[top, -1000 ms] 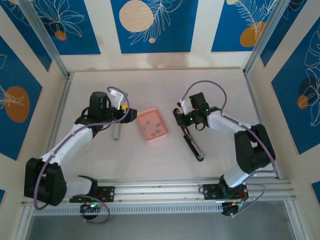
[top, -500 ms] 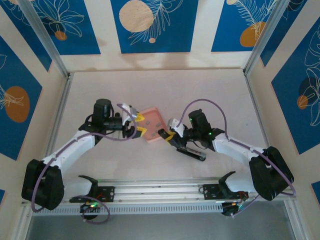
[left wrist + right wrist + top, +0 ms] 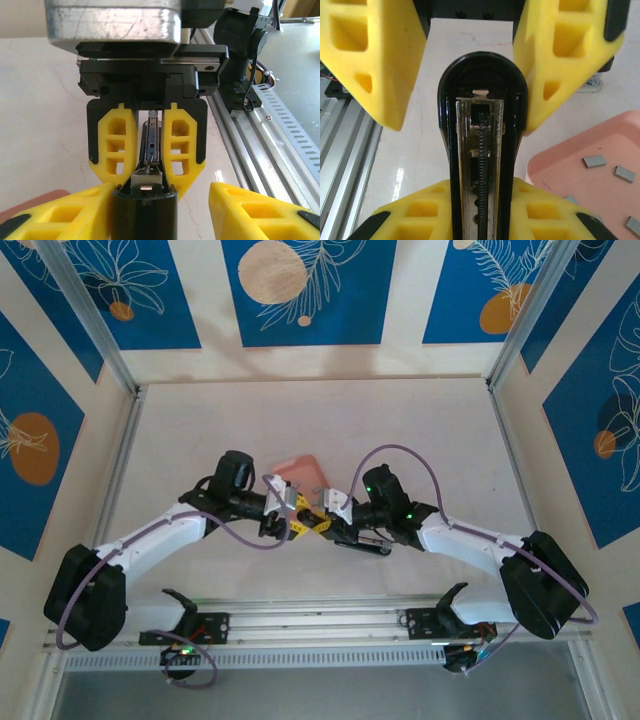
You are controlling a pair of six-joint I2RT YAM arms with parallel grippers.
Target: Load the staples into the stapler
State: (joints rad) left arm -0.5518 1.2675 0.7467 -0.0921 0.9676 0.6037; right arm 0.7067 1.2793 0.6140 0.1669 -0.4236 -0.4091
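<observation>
stapler (image 3: 476, 150): slim, black body. its silver magazine channel faces up, uncovered, with a coil spring showing along its length. held lengthwise in right tool (image 3: 476, 220), whose yellow fingers are clamped on both sides of the body. location: near middle of table, between the two arms. whether it touches the table cannot be told.

left tool (image 3: 161, 189): faces right tool head-on, tip to tip. jaws stand partly apart, straddling the rounded black front end of stapler. one finger looks to touch that end, the other stands clear of it.

staples (image 3: 594, 160): small grey flat strips, several, lying loose and apart from one another in tray (image 3: 555, 167).

tray: salmon-pink, shallow, rectangular. location: near centre of table, just beyond the meeting tools on the far side. its near corner is hidden behind the tools in the top view.
</observation>
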